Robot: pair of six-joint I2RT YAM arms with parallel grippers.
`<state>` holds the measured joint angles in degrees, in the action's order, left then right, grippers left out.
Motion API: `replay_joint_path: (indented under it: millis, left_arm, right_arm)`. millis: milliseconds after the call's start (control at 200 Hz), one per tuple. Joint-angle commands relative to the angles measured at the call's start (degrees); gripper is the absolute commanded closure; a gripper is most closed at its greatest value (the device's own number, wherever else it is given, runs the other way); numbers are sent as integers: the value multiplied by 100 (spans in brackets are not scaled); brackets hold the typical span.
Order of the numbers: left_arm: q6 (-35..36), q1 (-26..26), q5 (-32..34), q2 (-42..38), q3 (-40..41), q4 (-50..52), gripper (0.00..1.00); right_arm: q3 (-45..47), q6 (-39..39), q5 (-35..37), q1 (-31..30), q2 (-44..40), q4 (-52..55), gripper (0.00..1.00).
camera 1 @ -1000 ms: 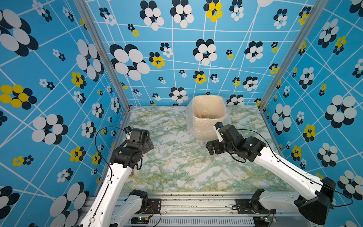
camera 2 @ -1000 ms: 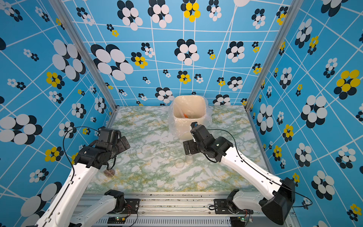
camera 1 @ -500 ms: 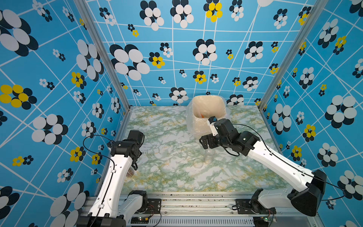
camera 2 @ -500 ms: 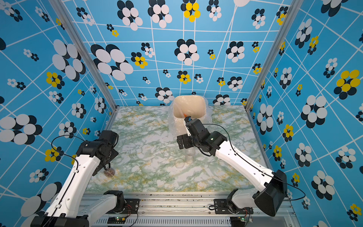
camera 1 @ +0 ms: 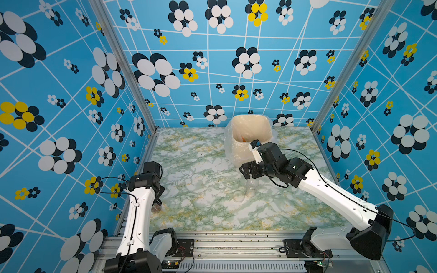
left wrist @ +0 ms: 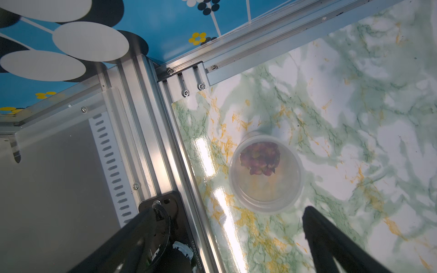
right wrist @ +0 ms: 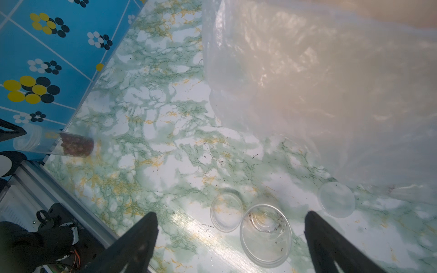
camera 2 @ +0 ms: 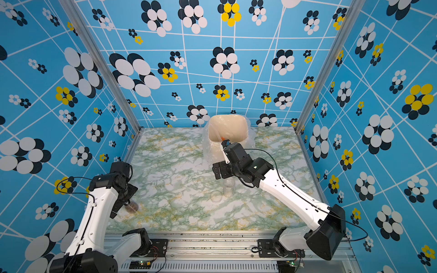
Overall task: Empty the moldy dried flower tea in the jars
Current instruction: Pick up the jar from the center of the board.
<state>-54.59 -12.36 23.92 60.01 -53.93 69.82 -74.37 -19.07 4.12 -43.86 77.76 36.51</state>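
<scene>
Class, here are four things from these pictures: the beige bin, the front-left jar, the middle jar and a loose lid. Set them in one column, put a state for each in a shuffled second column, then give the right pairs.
Things
1. beige bin
2. front-left jar
3. middle jar
4. loose lid

States
a. holds reddish-brown bits
b. lined with clear plastic
c. upright and open, only crumbs inside
d. lying flat

Pairs: 1-b, 2-a, 3-c, 4-d
</scene>
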Motion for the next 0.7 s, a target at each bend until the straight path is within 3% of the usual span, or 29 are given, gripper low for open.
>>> replay_joint_path:
  millis: [0,320,695]
  left_arm:
    - [271,-123,-87,148,100,-357,1]
    - [648,-347,-505,483,143,-994,8]
    - [420,-449,-571,591,390,-1153,16]
  right_arm:
    - [26,68,-54,-25,-21,-134,1]
    - [197,73,-46,-26,-32,-254,1]
    - [354,135,-43,-26,-27,-331,1]
